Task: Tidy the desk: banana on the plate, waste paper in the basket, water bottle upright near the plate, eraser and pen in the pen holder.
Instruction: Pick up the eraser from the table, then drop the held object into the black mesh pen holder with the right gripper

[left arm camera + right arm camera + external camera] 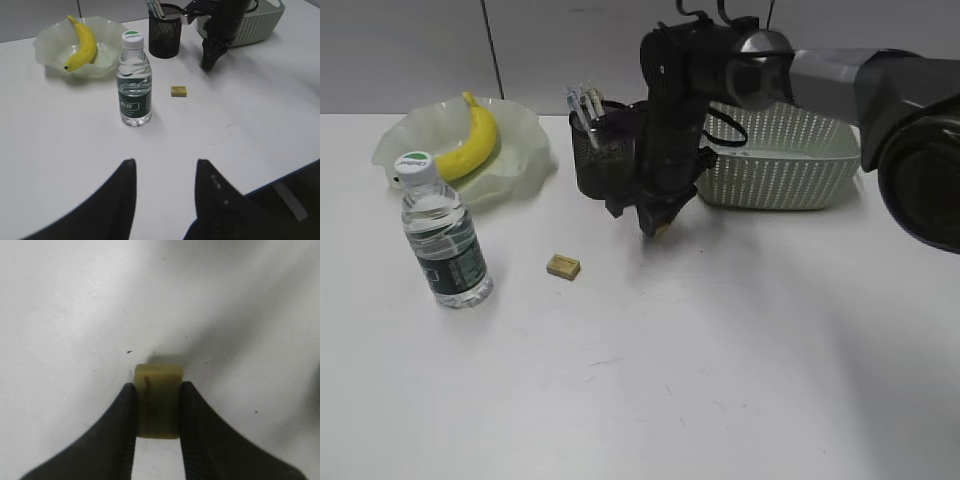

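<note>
Eraser (156, 400), small yellowish block, sits pinched btwn the right gripper (156, 412) fingers: you can see both black pads pressed against its sides in the right wrist view, w/ white desk (720, 380) under it. In the exterior view that gripper points down just in front of the pen holder (601, 150) and left of the basket (780, 160); whether the block is touching the desk or slightly off it, can't tell. Note a second small tan eraser-like block (563, 266) lying flat on the desk, apart from the gripper, btwn the water bottle (444, 240) and the pen holder. Bottle stands upright, cap on, just in front of the plate (520, 150). Banana (472, 140) lies in the plate. Pen holder has pens (586, 105) sticking out at its left rim. Left gripper (165, 170) hangs over the near desk, fingers parted, nothing btwn them. Waste paper isn't visible from these angles.
</note>
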You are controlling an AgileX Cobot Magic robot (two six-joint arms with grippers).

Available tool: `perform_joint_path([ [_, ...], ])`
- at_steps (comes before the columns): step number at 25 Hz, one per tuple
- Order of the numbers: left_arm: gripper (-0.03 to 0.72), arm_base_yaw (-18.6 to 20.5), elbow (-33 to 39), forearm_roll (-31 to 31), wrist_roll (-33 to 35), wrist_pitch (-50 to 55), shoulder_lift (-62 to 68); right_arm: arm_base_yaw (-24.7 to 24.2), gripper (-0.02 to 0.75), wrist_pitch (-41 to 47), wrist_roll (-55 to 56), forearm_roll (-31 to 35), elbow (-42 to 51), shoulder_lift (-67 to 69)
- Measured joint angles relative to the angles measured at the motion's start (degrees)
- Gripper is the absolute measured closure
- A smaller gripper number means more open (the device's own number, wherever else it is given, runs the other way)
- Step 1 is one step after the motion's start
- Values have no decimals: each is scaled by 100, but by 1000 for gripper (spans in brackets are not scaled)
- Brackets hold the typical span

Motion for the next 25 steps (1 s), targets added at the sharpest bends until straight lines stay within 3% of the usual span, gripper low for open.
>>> perform_joint_path([
  [5,393,0,0,0,0,0,0,93,531,451,-396,632,-445,-225],
  [9,393,0,0,0,0,0,0,155,531,402,-472,773,-764,-537],
  [19,393,0,0,0,0,0,0,83,530,-1655,-14,776,-1102,-549],
  [25,393,0,0,0,0,0,0,-51,530,-2086,157,296,-1102,-258],
])
